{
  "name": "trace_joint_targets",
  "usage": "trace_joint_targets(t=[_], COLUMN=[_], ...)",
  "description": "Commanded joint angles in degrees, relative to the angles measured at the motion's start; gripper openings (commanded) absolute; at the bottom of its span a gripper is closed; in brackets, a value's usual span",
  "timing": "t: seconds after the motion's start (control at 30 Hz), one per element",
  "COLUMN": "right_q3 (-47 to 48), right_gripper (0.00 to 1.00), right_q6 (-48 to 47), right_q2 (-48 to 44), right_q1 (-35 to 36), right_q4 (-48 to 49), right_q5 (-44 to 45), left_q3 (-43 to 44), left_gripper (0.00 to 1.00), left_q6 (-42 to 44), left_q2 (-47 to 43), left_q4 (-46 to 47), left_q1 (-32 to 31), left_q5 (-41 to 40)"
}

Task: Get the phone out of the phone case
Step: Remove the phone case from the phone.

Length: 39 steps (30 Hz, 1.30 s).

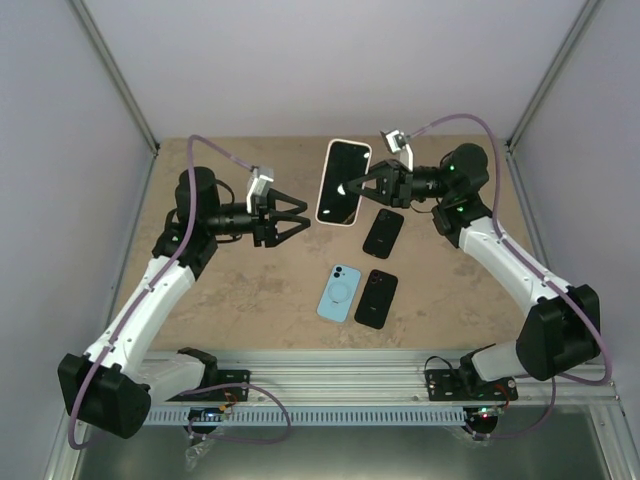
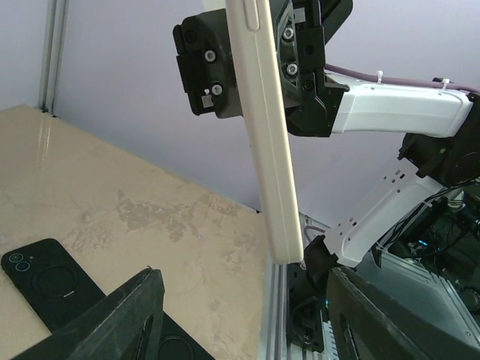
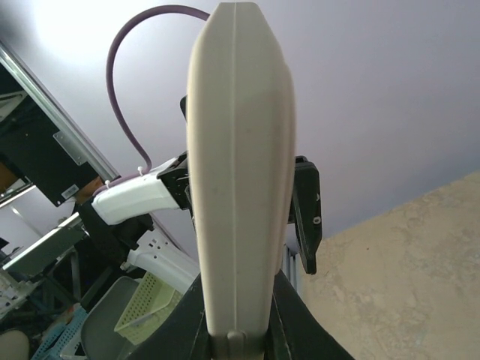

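The cased phone (image 1: pixel 343 182) is held up off the worktop (image 1: pixel 230 290) by the right end effector (image 1: pixel 360 186), which is clamped narrow across the phone's right long edge about midway along its length. In the top view the dark screen faces up and the long axis runs away from the arm bases, tilted slightly. The left end effector (image 1: pixel 300 220) hangs just to the phone's left, near its closer end, with its jaws standing wide and nothing between them. Its wrist view shows the pale case (image 2: pixel 266 135) edge-on, straight ahead of the 2 spread fingers (image 2: pixel 112 322) and not yet between them. So the left arm is the free one and already near. I judge the next move to be a short reach rightward to catch the case's rim along that facing long edge. 3 other handsets lie flat on the worktop, well apart from both end effectors.
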Motion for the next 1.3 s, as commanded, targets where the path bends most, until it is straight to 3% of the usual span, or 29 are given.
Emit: trace_joint_targets(t=[0.0,0.57,1.27], right_q3=[-0.4,-0.8,0.4], right_gripper=[0.01,0.01,0.0], right_q6=[-0.1,-0.3,1.6], right_q2=[-1.6,-1.5,-2.0], right_q1=[0.1,0.2,-0.2], right_q4=[3.6,3.0,3.4], right_q5=[-0.2,0.8,-0.5], left_q3=[1.3,6.9,6.0], left_gripper=[0.61,0.52,0.37], left_q6=[2.9,7.1,9.5], left_q2=[-0.6,3.2,3.7], left_q4=[-0.9,-6.4,-7.4], left_q1=[0.2,-3.5,-3.8], left_q5=[1.2,-1.5,-4.1])
